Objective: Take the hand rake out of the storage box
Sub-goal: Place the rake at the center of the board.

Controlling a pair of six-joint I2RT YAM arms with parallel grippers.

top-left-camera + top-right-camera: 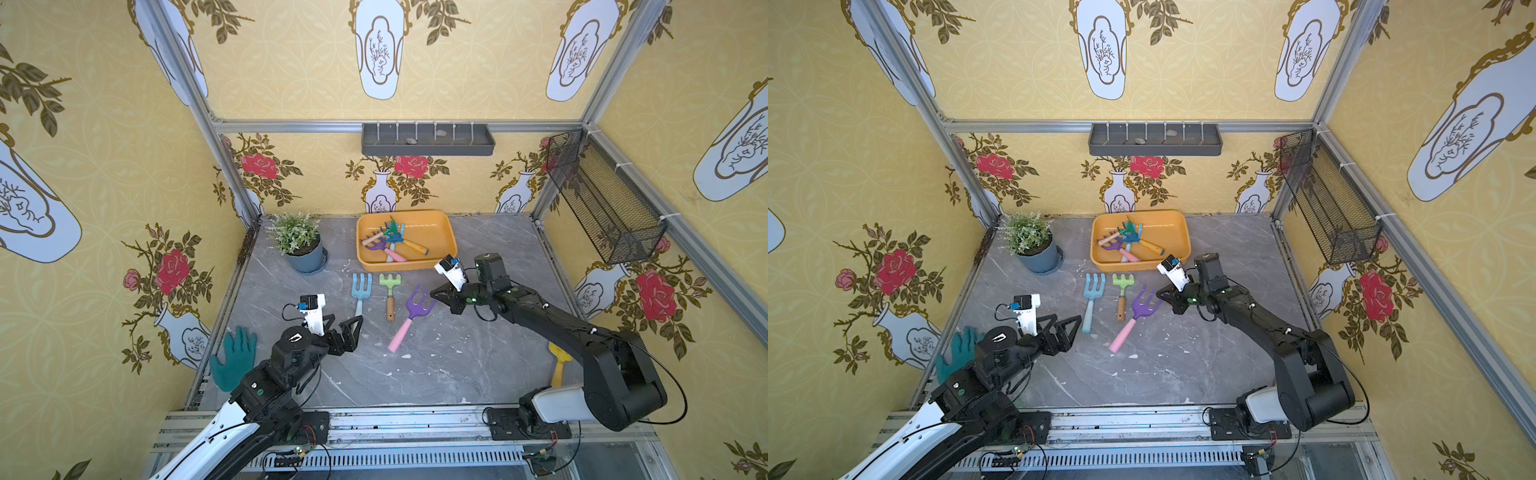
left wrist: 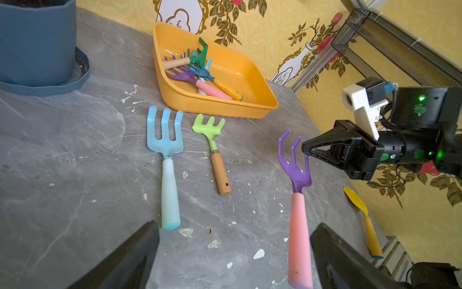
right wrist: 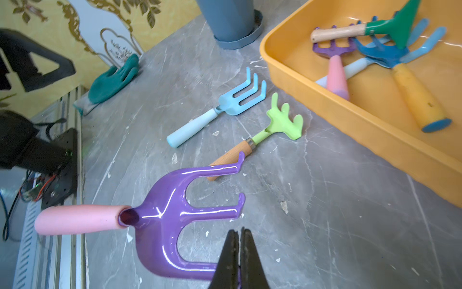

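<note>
The orange-yellow storage box [image 1: 451,239] [image 1: 1183,237] stands at the back of the table and holds several hand rakes in a crossed pile [image 1: 392,241] [image 3: 390,55]. In front of the box a purple hand rake with a pink handle [image 1: 417,308] [image 2: 297,175] [image 3: 160,225] lies slanted. My right gripper [image 1: 433,294] [image 2: 303,150] [image 3: 238,231] is shut on its outermost tine. A light blue rake [image 1: 360,286] and a green rake with a wooden handle [image 1: 390,286] lie on the table beside it. My left gripper [image 1: 358,332] [image 2: 235,227] hangs open and empty near the handle ends.
A potted plant [image 1: 305,257] stands at the back left. A teal glove [image 1: 232,361] lies at the left edge and a yellow trowel [image 1: 559,365] at the right edge. A black wire basket [image 1: 602,203] and a dark grey divided tray [image 1: 428,141] hang on the walls.
</note>
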